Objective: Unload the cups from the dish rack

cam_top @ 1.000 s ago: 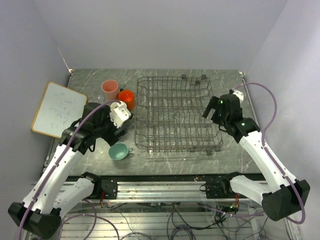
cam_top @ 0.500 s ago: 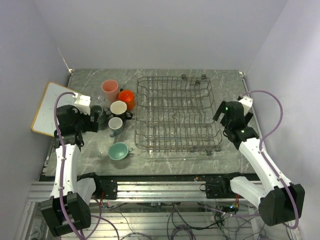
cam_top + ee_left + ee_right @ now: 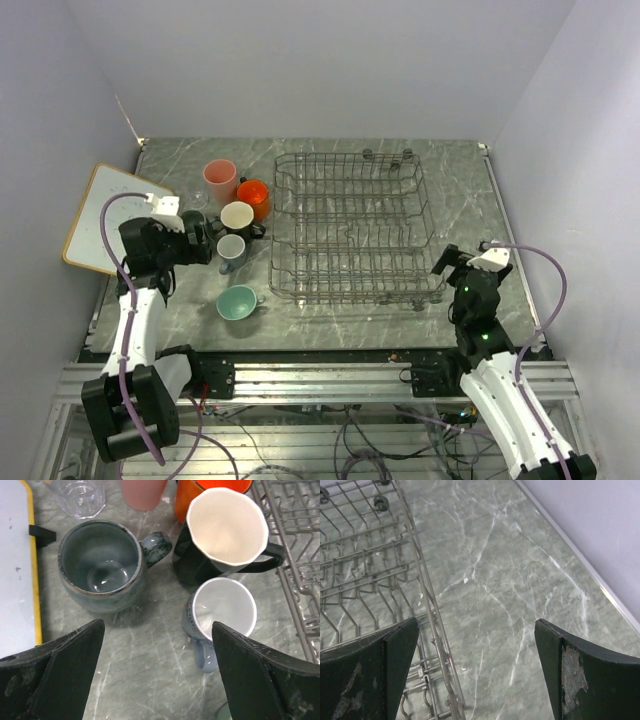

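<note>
The dish rack [image 3: 345, 225] stands mid-table and holds no cups. The cups stand on the table to its left: pink tumbler [image 3: 220, 180], orange mug [image 3: 253, 197], black mug with cream inside [image 3: 238, 217], small grey mug [image 3: 231, 250], mint-green mug [image 3: 237, 302]. The left wrist view also shows a dark grey mug [image 3: 102, 565] and the clear glass [image 3: 79, 495]. My left gripper [image 3: 157, 680] is open and empty, above bare table just short of the two grey mugs. My right gripper [image 3: 475, 670] is open and empty, over the table beside the rack's right edge [image 3: 427, 615].
A white board with a wooden frame [image 3: 118, 217] lies at the far left, its edge close to the dark grey mug. The cups stand close together. Walls close in the table on the left, back and right.
My left arm has pulled back to the left, uncovering the black and grey mugs. My right arm has drawn back from over the rack's right side towards the near edge.
</note>
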`<state>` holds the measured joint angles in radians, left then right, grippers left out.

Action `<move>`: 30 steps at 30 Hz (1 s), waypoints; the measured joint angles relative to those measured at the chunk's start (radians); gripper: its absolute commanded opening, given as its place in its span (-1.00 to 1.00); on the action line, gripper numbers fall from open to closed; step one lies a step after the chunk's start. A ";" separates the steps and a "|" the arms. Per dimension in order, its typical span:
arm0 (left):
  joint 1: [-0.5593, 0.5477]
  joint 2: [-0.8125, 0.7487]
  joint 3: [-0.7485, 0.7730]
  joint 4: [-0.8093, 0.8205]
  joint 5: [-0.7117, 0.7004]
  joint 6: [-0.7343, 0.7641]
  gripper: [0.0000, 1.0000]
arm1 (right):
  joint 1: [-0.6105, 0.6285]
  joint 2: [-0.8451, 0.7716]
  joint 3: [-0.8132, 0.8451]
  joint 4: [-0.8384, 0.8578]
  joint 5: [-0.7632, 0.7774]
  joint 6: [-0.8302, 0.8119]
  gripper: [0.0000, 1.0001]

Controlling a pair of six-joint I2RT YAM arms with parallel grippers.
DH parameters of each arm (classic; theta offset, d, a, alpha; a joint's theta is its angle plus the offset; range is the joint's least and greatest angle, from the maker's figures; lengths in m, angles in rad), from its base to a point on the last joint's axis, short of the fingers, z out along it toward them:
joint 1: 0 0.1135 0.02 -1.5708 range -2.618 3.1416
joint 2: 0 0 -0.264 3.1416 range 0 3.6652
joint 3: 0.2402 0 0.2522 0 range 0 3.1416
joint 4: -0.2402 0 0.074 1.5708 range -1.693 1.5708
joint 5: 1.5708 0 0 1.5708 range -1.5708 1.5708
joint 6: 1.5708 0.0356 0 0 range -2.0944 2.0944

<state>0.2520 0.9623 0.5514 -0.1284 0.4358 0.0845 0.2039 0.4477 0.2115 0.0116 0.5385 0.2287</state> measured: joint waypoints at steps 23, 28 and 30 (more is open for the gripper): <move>0.000 -0.333 -0.298 0.270 -0.093 -0.100 0.99 | -0.001 -0.024 -0.158 0.155 0.030 -0.059 1.00; 0.000 -0.400 -0.446 0.311 -0.099 -0.096 0.99 | -0.001 -0.056 -0.193 0.216 -0.011 -0.100 1.00; -0.002 -0.445 -0.474 0.304 -0.108 -0.096 0.99 | -0.001 -0.106 -0.203 0.220 -0.061 -0.132 1.00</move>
<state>0.2504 0.5175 0.0776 0.1757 0.3283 -0.0113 0.2031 0.3420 0.0082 0.2314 0.4770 0.0967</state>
